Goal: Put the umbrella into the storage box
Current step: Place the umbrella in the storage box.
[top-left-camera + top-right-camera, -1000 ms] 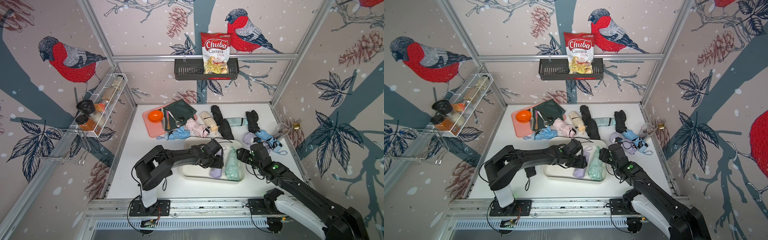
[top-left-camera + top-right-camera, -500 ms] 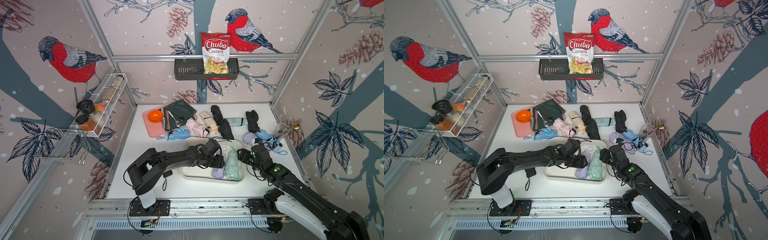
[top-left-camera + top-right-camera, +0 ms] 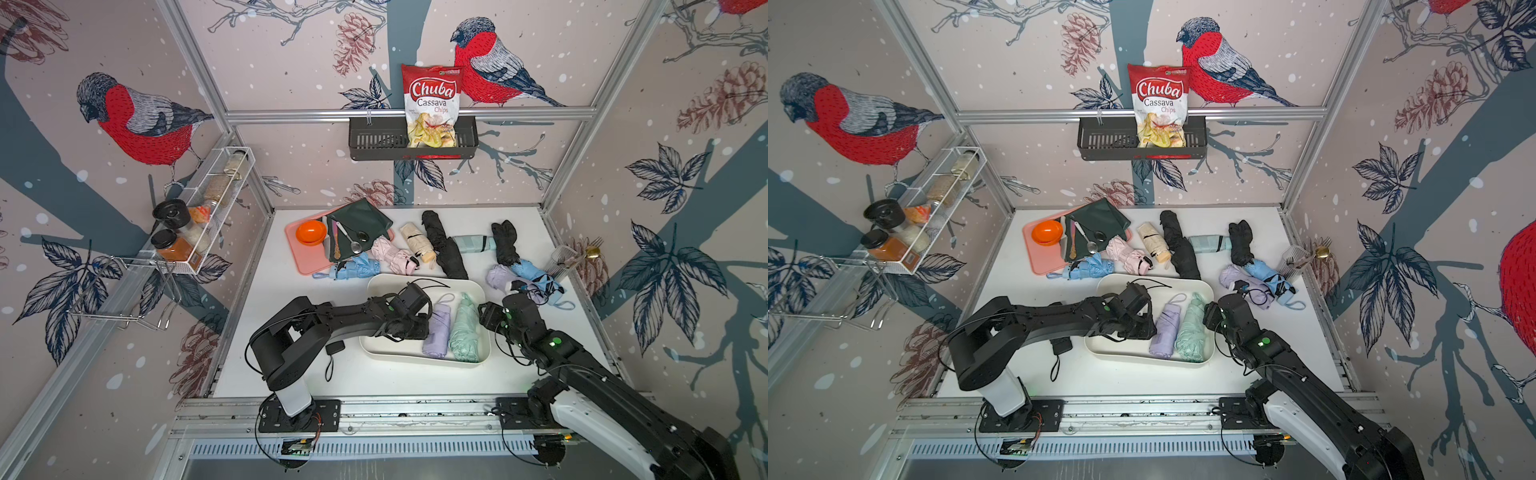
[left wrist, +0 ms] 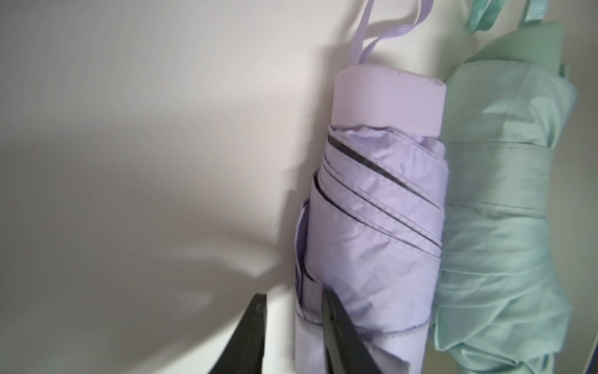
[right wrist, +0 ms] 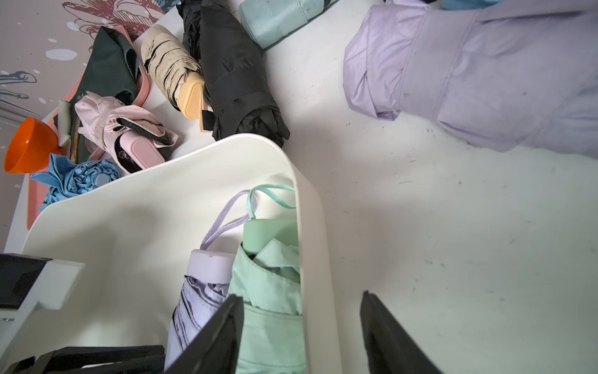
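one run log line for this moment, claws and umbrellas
storage box: lilac umbrella, mint umbrella inside, side by side | left claw: at lilac umbrella, grip unclear | right claw: open, straddling box wall

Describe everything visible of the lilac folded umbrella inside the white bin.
The lilac folded fabric umbrella lies flat in the off-white plastic storage box, pressed against a mint-green folded umbrella. Lilac handle cap with a woven wrist loop points to the back; pleated canopy with dark-lined edges, loosely wrapped. The left claw is at the left side of its middle; grip unclear.

Bright, even light, soft shadows, wide-angle bending at top-view edges, blurred wrist-view foregrounds.
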`<state>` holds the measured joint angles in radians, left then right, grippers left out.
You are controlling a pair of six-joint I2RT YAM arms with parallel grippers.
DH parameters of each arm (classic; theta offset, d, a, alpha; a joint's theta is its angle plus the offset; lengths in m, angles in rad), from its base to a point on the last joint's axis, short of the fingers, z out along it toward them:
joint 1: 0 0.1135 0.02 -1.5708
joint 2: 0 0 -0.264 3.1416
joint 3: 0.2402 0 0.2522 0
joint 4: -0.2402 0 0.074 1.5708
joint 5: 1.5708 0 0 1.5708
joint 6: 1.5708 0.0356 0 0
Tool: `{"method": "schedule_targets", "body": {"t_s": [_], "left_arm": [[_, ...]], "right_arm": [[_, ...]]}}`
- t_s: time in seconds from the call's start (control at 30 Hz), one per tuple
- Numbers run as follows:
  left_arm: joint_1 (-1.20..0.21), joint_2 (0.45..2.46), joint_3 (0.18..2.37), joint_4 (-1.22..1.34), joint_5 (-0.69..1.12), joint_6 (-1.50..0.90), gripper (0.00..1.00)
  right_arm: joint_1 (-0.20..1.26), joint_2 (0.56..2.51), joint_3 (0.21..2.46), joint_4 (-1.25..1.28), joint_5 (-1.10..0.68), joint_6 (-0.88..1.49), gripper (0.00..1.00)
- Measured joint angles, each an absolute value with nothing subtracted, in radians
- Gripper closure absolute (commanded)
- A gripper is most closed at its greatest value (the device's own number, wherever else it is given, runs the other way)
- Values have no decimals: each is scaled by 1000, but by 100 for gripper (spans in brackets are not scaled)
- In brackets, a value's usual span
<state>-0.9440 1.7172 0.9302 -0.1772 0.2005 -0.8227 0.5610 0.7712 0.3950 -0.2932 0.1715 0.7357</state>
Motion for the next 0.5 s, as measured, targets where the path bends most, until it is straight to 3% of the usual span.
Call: {"method": "schedule_targets", "body": {"t_s": [0.17, 0.5], "left_arm": [[-968, 1758, 979, -167, 224, -804, 79], [-978, 1784, 1016, -162, 249, -780, 76]], "right_arm": [[562, 773, 389, -292, 171, 736, 54], [568, 805, 379, -282, 159, 736, 57]]}}
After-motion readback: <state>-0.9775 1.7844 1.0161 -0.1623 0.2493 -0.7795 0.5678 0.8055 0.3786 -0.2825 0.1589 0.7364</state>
